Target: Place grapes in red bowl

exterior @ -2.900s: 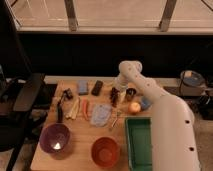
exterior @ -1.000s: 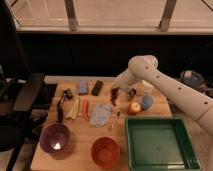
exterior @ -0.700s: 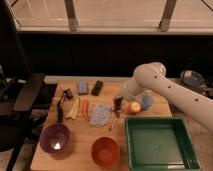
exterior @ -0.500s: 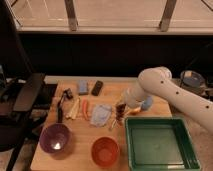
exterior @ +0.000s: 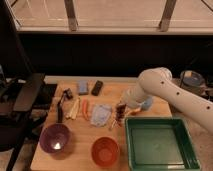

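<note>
While the white arm reaches in from the right across a wooden table, its gripper hangs at the table's middle, just left of the green tray, fingers closed on the grapes, a small dark bunch dangling lengthwise below them with its long axis near vertical. Whether the bunch touches the tabletop cannot be told. One red bowl sits at the near edge, below and slightly left of the gripper, near but apart, with open wood between them. Judged from this layout, the move needed is a short carry toward the camera and a little leftward, so that the hanging bunch ends over the bowl's mouth before release; the tray's left rim lies close beside that path. One purple bowl sits farther left on the same near edge and is the wrong target. Counted, there are one bunch of grapes, two bowls, one tray, one black phone at the far edge, and one pale crumpled wrapper just left of the gripper. Other small items on the left are too unclear to name.
</note>
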Robot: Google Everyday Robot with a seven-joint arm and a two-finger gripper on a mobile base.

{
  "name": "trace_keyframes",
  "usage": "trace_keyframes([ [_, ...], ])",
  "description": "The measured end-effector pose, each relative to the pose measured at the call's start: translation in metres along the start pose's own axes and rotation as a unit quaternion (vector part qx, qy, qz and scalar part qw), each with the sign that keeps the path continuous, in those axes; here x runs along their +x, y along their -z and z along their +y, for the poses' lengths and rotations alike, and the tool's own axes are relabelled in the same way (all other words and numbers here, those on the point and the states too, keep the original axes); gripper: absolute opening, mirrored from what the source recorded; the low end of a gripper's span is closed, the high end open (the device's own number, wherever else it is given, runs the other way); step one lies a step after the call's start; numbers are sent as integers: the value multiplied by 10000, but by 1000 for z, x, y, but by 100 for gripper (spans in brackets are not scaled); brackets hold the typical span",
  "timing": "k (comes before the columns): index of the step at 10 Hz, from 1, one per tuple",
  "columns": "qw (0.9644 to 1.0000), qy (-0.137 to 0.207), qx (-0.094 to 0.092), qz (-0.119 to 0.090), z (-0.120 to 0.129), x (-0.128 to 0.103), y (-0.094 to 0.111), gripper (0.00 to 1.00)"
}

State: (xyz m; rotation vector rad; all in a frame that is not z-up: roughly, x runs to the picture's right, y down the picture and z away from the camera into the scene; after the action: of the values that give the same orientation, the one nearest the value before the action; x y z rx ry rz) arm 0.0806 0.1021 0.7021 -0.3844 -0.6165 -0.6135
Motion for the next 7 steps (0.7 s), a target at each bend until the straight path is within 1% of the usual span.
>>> trace_keyframes([
  [2, 10000, 22, -18, 13, 1, 0, 0, 0],
  [3, 9999, 143, -76, 50, 1, -4, 0, 0],
  [4, 9994, 307, -127, 61, 2, -16, -3, 0],
  [5, 9990, 414, -151, 68, 8, -27, -3, 0],
  [7, 9982, 588, -149, 22, 27, -59, -3, 0],
])
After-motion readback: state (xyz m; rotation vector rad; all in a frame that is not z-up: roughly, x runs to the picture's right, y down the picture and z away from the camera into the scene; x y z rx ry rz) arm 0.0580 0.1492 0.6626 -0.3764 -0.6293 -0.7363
